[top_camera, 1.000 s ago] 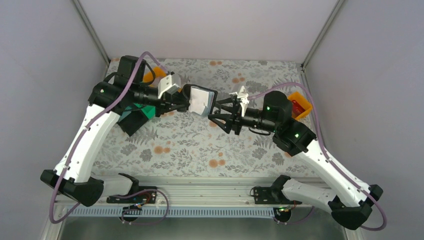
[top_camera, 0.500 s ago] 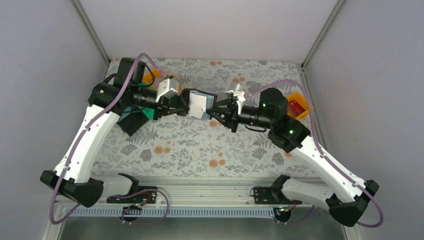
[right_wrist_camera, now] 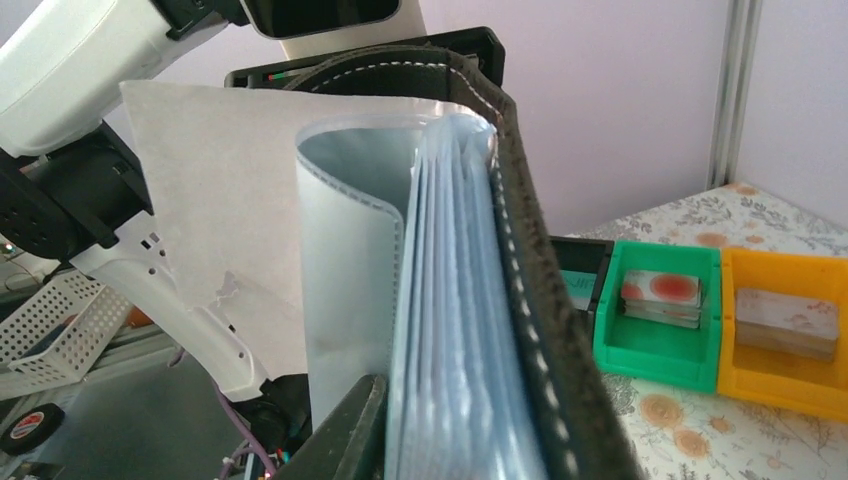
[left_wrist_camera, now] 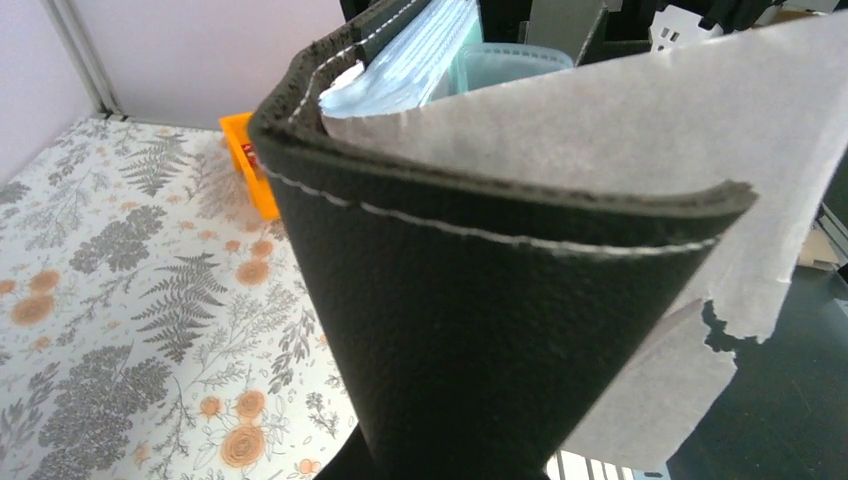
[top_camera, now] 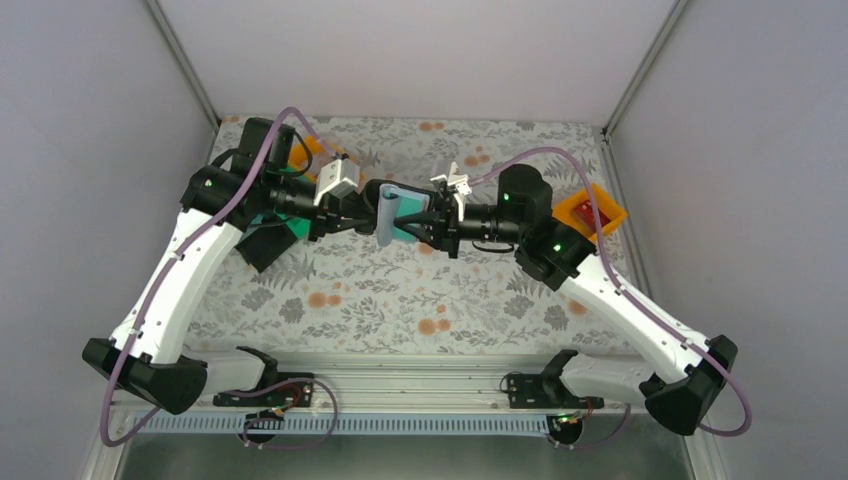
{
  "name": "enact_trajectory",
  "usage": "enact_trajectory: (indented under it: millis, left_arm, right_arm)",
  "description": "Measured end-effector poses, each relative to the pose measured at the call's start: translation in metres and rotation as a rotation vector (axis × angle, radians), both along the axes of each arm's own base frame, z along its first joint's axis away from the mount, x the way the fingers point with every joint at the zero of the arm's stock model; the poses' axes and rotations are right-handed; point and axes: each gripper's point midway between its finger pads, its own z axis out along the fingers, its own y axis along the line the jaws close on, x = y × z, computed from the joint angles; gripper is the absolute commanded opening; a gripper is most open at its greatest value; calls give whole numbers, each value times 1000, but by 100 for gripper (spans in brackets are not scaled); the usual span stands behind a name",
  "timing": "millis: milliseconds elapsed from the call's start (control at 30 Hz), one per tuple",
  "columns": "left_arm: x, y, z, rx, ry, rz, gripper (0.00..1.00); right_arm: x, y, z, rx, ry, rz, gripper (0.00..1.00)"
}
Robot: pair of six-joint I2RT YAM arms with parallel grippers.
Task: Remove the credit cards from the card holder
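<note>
A floral surface (top_camera: 400, 290) lies between pale walls, with both arms reaching in from its near edge and meeting above its middle. There the holder (top_camera: 392, 212) hangs in the air, well clear of the surface and roughly on edge.

The left hand (top_camera: 362, 216) is pressed together on the black cover. A torn white paper (left_wrist_camera: 640, 130) sticks out of the fold.

What has just changed is on the other side: the right hand (top_camera: 428, 222) now pinches the holder's free edge. In the right wrist view, pale bluish sleeves (right_wrist_camera: 450, 300) and the stitched cover fill the space beside the one finger (right_wrist_camera: 345, 430) that shows. The other finger is hidden, so the pinch is my reading.

A second ago that hand was spread and stood apart from the holder. Since then the right arm has come leftward, and the holder shows less of its white face from above.

For the task, I judge that both hands now have hold and are placed to part the sleeves or draw something out. A teal card can be made out inside them. Farther off, what look like cards (right_wrist_camera: 661, 292) lie in the green tray (right_wrist_camera: 650, 350), beside the orange tray (right_wrist_camera: 780, 385).
</note>
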Motion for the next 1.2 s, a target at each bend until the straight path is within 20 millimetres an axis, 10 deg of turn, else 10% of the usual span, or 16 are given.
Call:
enact_trajectory:
  millis: [67, 300, 433, 767, 967, 1200]
  left_arm:
    - [1, 0, 0, -2, -4, 1, 7]
    - [13, 1, -5, 34, -10, 63, 97]
    - [28, 7, -12, 93, -37, 148, 100]
    - [57, 4, -22, 143, -47, 248, 99]
    - [87, 3, -46, 213, -10, 333, 58]
    - [73, 9, -35, 185, -51, 323, 3]
  right_arm:
    - [0, 1, 2, 8, 6, 0, 9]
    - [9, 5, -6, 1, 74, -27, 4]
    - [26, 1, -15, -33, 142, -138, 4]
    - [66, 8, -34, -72, 307, -329, 4]
    - [67, 10, -39, -84, 316, -335, 4]
    - [56, 8, -36, -73, 288, -287, 13]
